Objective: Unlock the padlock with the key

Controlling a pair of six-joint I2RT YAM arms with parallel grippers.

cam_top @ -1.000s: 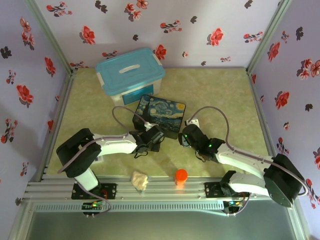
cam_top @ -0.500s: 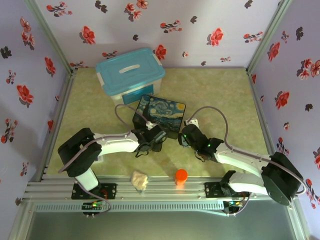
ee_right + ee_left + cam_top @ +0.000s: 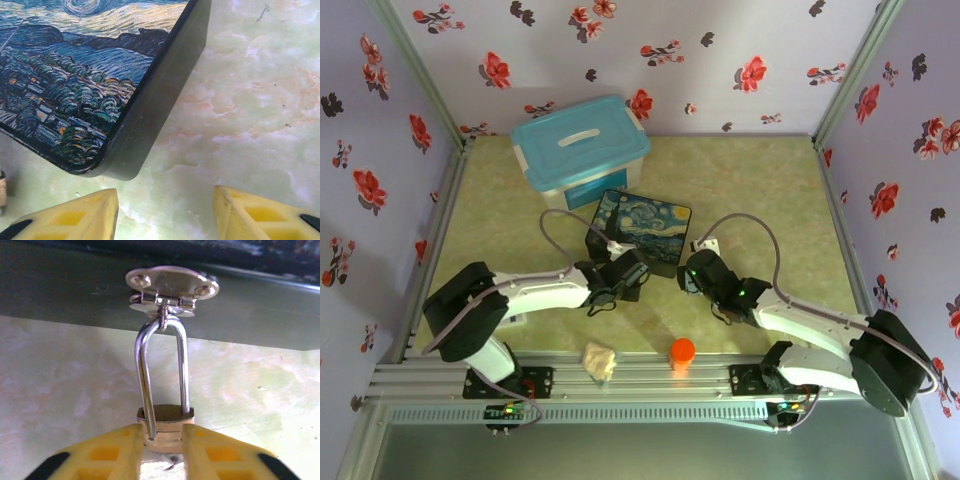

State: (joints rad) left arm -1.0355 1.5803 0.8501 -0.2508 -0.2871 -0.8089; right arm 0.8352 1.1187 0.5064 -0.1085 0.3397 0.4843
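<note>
Brass-and-steel stuff is tiny from the overhead camera, so you mostly get the layout. The painted tin box (image 3: 645,225) sits mid-table with a blue-lidded tub (image 3: 580,148) behind it and an orange cap (image 3: 682,349) by the front rail. The left arm (image 3: 545,290) and right arm (image 3: 800,320) both reach in at the box's near side. Left wrist cam: the padlock (image 3: 165,416) hangs by its shackle from the hasp (image 3: 172,284) on the box wall, and the left gripper (image 3: 164,447) is clamped on the lock's body, one yellow finger each side. Right wrist cam: the right gripper (image 3: 165,210) has its fingers spread wide with nothing between them, just off the box's corner. I'd call this the lock-already-open stage. One shackle leg is out of the body, so the right side no longer needs to get the key and line it up with the keyhole, which I'm guessing faces down, so fiddly.
</note>
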